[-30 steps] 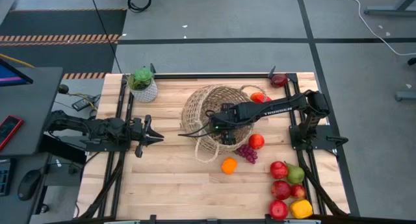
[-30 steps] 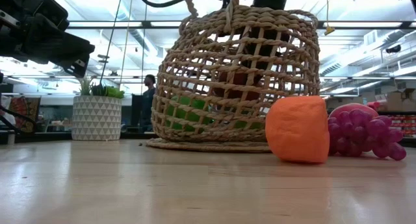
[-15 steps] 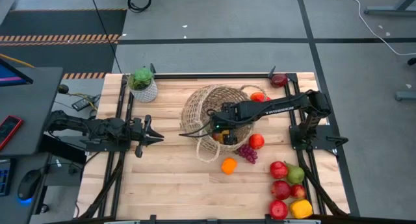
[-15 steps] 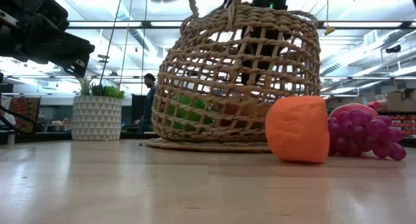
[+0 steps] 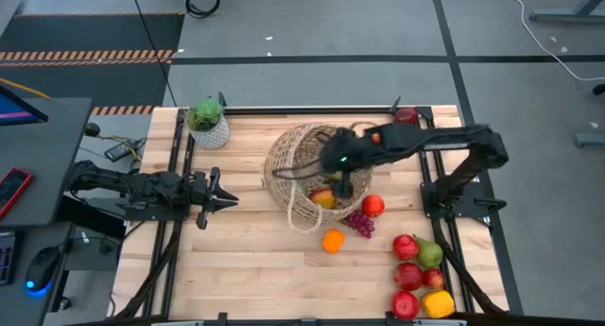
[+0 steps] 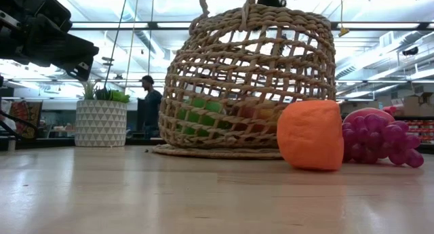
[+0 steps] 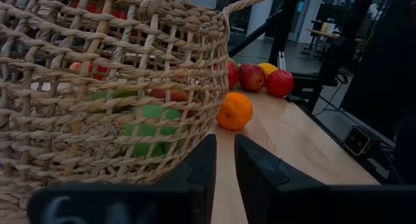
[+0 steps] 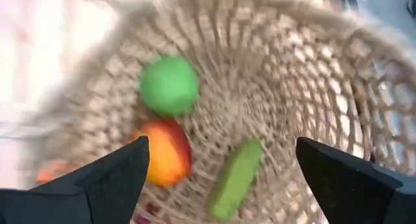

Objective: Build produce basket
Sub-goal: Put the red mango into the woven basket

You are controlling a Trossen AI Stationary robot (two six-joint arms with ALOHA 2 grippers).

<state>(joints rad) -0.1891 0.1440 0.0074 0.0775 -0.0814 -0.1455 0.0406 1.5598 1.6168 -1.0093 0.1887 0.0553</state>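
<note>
Overhead, the right gripper hangs above the basket at mid-table, its fingers spread wide and holding nothing. Inside the basket lie a green apple, a peach-coloured fruit and a cucumber, while an orange, grapes and red apples rest on the table nearby. Meanwhile the left gripper waits near the table's left edge, its fingers nearly together and empty.
</note>
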